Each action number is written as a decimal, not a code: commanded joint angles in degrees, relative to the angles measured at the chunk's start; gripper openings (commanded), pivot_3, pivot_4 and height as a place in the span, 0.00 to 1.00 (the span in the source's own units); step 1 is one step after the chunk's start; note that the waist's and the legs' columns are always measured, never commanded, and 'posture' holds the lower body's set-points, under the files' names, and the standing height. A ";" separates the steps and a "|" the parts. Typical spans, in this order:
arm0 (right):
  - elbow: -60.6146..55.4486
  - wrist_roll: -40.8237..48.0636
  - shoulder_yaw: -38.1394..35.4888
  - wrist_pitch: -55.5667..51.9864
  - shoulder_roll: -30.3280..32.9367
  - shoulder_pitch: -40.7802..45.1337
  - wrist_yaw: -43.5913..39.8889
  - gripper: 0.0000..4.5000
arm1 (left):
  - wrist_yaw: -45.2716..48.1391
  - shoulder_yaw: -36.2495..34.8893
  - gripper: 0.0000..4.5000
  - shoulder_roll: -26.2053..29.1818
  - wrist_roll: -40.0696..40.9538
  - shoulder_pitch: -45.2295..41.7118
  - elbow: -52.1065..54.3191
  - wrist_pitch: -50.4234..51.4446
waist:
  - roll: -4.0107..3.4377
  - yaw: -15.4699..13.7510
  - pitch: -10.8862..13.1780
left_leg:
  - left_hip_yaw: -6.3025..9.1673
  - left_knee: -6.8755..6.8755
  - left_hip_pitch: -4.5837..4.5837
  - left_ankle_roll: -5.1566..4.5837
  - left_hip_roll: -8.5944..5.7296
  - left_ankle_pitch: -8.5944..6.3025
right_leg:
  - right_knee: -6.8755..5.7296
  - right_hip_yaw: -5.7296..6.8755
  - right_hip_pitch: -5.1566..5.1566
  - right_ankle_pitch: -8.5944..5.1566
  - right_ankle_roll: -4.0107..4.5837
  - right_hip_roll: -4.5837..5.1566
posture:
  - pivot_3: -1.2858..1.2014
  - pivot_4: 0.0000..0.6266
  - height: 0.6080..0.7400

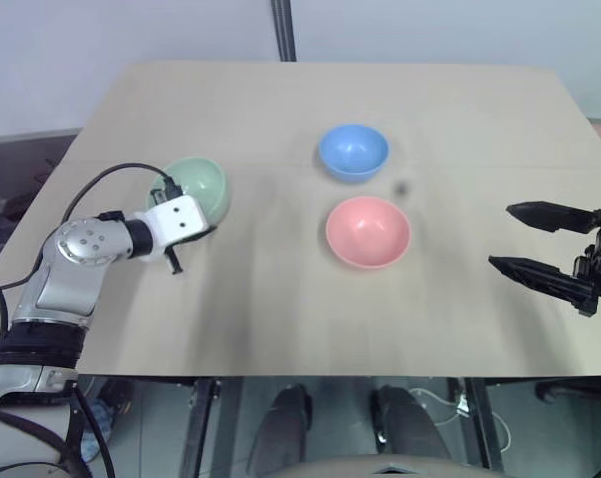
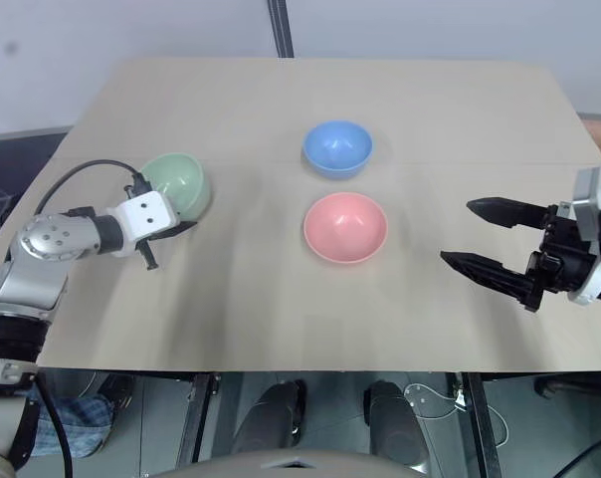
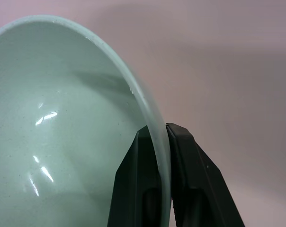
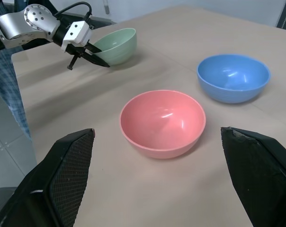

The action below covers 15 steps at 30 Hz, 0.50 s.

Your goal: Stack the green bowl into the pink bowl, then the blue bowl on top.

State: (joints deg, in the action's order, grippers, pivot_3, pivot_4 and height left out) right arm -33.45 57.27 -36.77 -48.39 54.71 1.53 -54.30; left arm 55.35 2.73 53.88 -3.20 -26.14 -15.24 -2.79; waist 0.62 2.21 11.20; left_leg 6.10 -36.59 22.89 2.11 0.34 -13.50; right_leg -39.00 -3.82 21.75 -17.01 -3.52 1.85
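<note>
The green bowl [image 1: 203, 184] sits at the table's left side, tipped slightly. My left gripper [image 1: 209, 229] is shut on the green bowl's near rim; in the left wrist view one black finger [image 3: 133, 189] is inside the rim and the other outside. At the middle of the table stands the pink bowl [image 1: 368, 231], empty and upright. The blue bowl [image 1: 353, 151] is just behind it, also empty. My right gripper [image 1: 500, 236] hovers open at the right side of the table, pointing toward the pink bowl with nothing between its fingers.
The three bowls rest on a beige table [image 1: 281, 100]. A dark pole [image 1: 283, 30] rises behind its far edge. A black cable [image 1: 111, 179] loops over my left wrist.
</note>
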 commanded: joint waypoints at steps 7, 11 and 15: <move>-0.54 1.05 -1.77 3.45 1.38 1.03 -1.04 1.00 | 11.47 5.19 0.02 -3.80 4.06 -11.15 8.68 -2.41 | 0.01 -0.19 -0.01 | 0.06 -0.20 0.08 0.00 -0.05 0.00 | -0.05 0.06 -0.03 0.01 -0.02 0.02 | 0.52 0.24 1.00; -0.21 0.73 -1.04 4.04 1.56 1.28 -1.11 1.00 | 16.23 10.48 0.02 -5.78 2.28 -14.73 10.87 -7.31 | 0.01 0.11 -0.01 | 0.06 -0.20 0.07 0.00 -0.04 0.00 | -0.06 0.06 -0.03 0.01 -0.02 0.00 | 0.52 0.24 1.00; 0.23 0.48 -0.55 4.58 1.74 1.61 -1.17 1.00 | 21.29 14.80 0.02 -7.66 2.13 -18.34 11.26 -12.95 | 0.01 0.08 -0.01 | 0.06 -0.22 0.06 0.00 -0.03 0.00 | -0.08 0.04 -0.03 0.01 -0.01 -0.03 | 0.52 0.24 1.00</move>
State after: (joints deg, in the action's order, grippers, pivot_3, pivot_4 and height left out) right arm -32.79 57.22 -36.52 -45.29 55.55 2.38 -55.14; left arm 74.28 16.52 46.67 -1.04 -41.99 -5.78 -11.90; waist 0.64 2.29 11.19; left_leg 6.16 -36.83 22.96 2.11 0.32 -13.50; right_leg -39.09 -3.77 21.72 -17.00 -3.53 1.82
